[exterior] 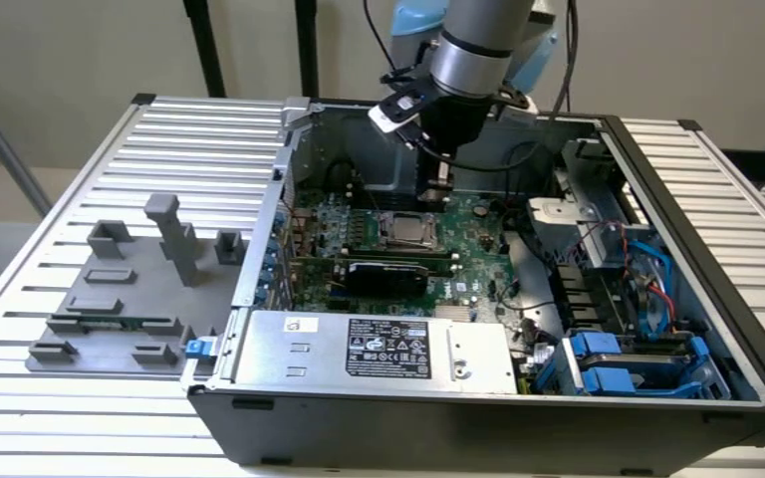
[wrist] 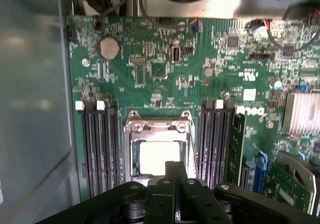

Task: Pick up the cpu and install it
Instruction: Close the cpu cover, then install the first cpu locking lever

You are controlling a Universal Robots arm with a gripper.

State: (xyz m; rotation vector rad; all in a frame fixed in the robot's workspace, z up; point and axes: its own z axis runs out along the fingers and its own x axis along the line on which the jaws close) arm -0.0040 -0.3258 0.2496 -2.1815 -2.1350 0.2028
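Hiding one edge of the socketed cpu [wrist: 159, 156]: gripper [wrist: 175, 168], jaws pressed together.

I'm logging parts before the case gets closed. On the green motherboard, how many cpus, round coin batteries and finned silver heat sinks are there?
cpu: 1
coin battery: 1
finned heat sink: 1
Total: 3
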